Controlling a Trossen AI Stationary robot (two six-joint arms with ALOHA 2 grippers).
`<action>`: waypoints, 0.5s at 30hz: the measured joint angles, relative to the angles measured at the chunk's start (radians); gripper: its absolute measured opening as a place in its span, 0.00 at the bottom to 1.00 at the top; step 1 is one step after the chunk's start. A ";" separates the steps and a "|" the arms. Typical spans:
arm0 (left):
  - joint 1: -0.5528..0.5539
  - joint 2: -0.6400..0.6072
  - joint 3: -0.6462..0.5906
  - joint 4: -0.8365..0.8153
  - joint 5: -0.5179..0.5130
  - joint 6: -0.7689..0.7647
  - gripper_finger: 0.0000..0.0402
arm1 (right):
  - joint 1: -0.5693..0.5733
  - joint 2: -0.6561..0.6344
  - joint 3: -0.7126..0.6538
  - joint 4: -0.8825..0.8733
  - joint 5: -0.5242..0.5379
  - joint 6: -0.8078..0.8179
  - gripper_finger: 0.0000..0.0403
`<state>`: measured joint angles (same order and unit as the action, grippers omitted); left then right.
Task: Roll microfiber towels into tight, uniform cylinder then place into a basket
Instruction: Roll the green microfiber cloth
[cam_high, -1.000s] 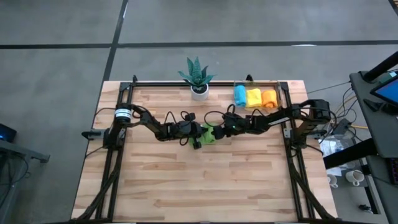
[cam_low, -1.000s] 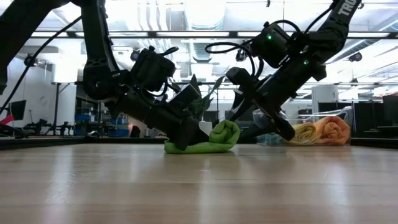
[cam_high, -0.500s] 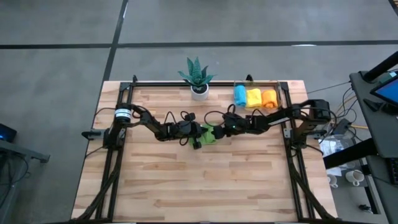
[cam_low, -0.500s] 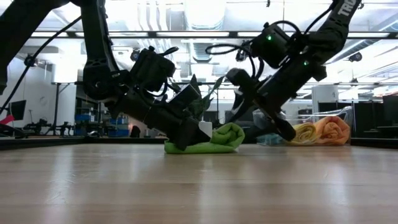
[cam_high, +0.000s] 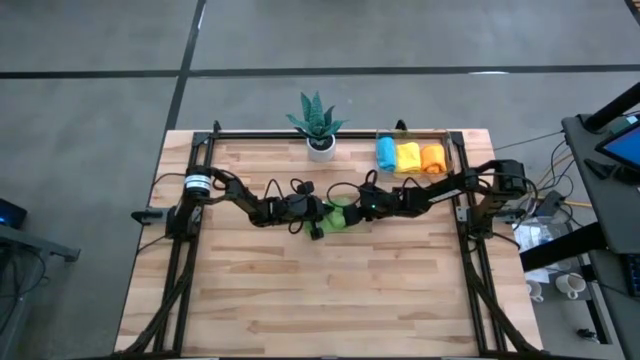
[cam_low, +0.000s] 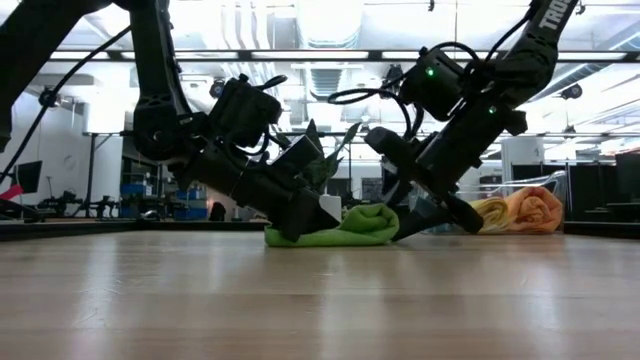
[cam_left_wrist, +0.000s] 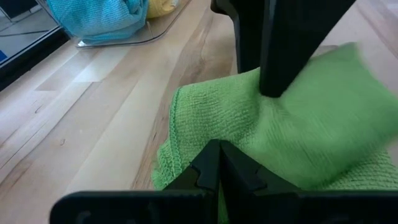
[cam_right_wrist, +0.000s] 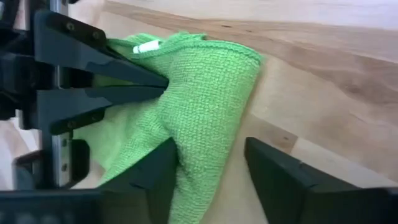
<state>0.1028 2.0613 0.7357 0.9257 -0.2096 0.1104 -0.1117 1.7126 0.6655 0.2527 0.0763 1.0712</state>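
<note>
Fingers of the left gripper (cam_high: 316, 218) are pressed together, pinching the edge of the green towel (cam_high: 338, 215), which lies partly rolled on the table (cam_high: 330, 290) in front of the plant (cam_high: 318, 122). We see the right gripper (cam_high: 352, 210) on the towel's other side with its fingers (cam_right_wrist: 273, 180) apart; one presses into the cloth, the other rests on bare wood just beside it. Beside the plant, the basket (cam_high: 450, 145) holds blue (cam_high: 386, 153), yellow (cam_high: 408, 155) and orange (cam_high: 431, 157) rolls.

We see a robotics lab: a framed wooden table (cam_high: 330, 290) on grey concrete floor (cam_high: 90, 110), ceiling strip lights (cam_low: 330, 15), equipment racks (cam_low: 150, 200).
</note>
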 joint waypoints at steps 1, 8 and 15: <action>0.000 0.000 0.000 0.000 0.000 0.000 0.00 | 0.000 0.000 0.000 -0.016 0.006 -0.007 0.45; -0.004 0.001 0.020 0.008 0.000 -0.002 0.00 | 0.024 -0.001 0.000 -0.036 0.042 -0.118 0.13; -0.030 -0.078 0.017 0.041 -0.006 -0.001 0.00 | 0.038 -0.011 0.000 -0.085 0.060 -0.198 0.04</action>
<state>0.0729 1.9830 0.7522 0.9665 -0.2152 0.1099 -0.0738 1.7014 0.6659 0.1673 0.1360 0.8731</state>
